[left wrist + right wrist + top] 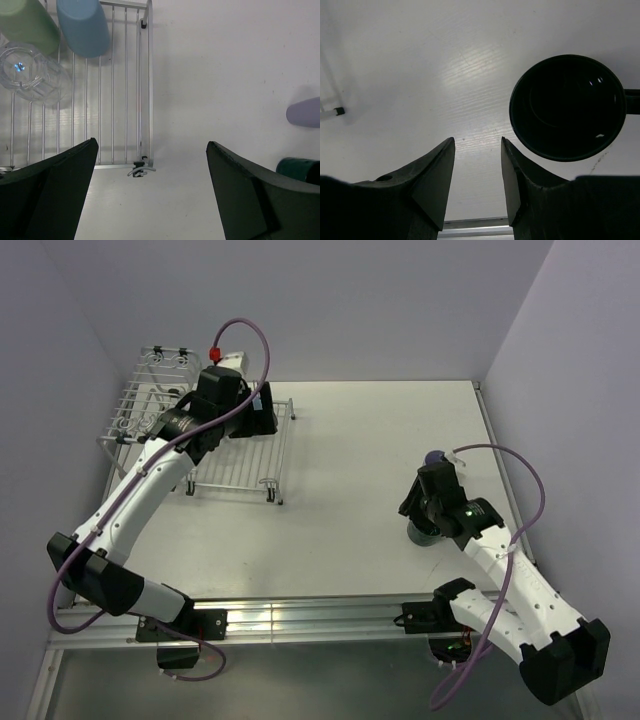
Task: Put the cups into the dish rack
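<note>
The white wire dish rack (235,465) stands at the far left. In the left wrist view a pale green cup (27,22), a light blue cup (82,25) and a clear glass (32,72) rest on its flat grid (125,100). My left gripper (263,412) hovers over the rack's right edge, open and empty (152,145). A lavender cup (435,457) and a dark green mug (422,533) stand on the table at the right. My right gripper (418,502) is open and empty (477,142), just above and left of the mug (567,105).
The rack's raised basket section (160,375) is at the far left corner against the walls. A rack foot clip (140,169) sits at the grid's near corner. The table's metal front rail (300,615) runs along the near edge.
</note>
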